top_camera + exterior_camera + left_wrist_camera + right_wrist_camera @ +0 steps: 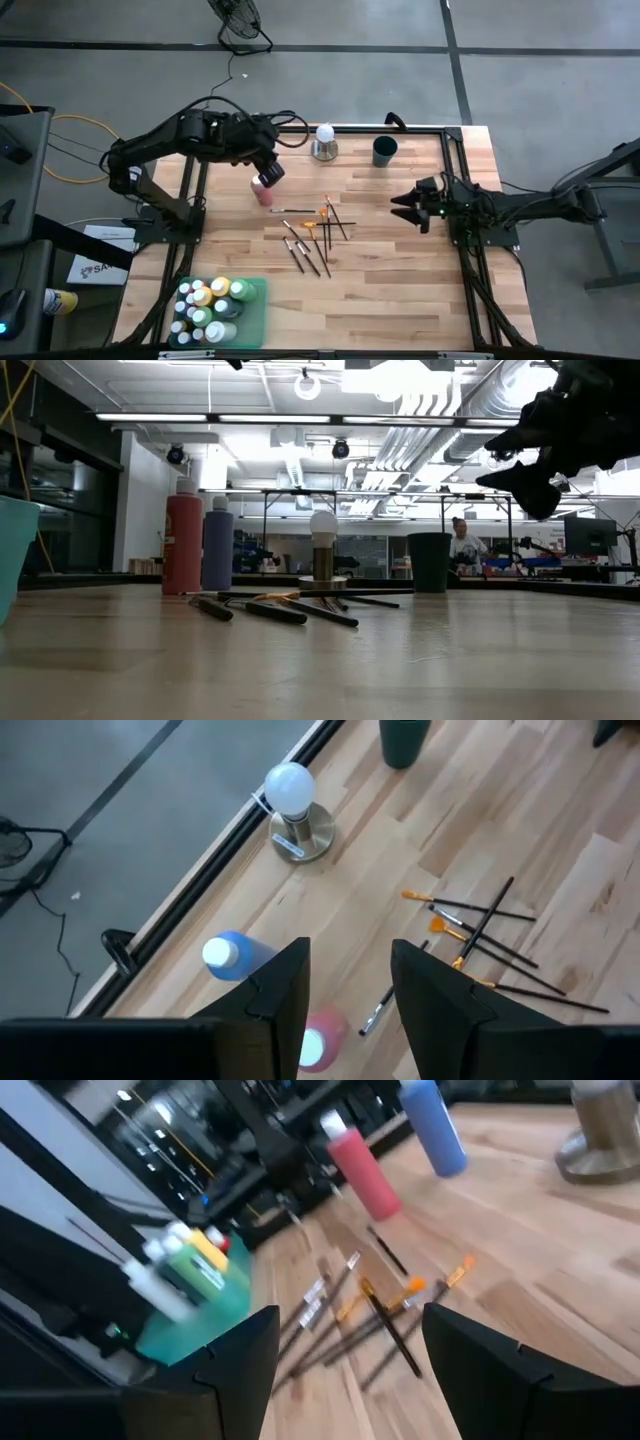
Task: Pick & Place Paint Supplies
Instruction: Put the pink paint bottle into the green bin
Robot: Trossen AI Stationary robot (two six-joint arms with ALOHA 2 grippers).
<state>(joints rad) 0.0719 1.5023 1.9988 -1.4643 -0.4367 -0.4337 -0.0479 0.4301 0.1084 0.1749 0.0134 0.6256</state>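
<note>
Grey concrete floor surrounds the wooden desk (400,290) we see from above. On it lie about eight thin brushes (312,236) in a loose scatter mid-desk, a white ball on a metal base (324,141) and a dark green cup (384,151) at the far edge. A green tray (255,322) at the near left corner holds roughly ten paint bottles (207,308); we cannot count them exactly. Our left claw (268,176) hangs over a pink bottle (262,191), while the right claw (407,207) hovers right of the brushes, fingers apart and empty.

From desk height we see what the top view hides: a blue-purple bottle (217,544) standing just beside the pink one (182,543), both upright, and a person (462,540) far back in the room.

Our left wrist view shows the fingers (277,995) apart, above the pink bottle's pale cap (314,1045), gripping nothing, with the blue-purple bottle (232,955) alongside.

Our right wrist view looks past spread fingers (240,1355) at brushes, both bottles and the tray. We can read no label anywhere.
</note>
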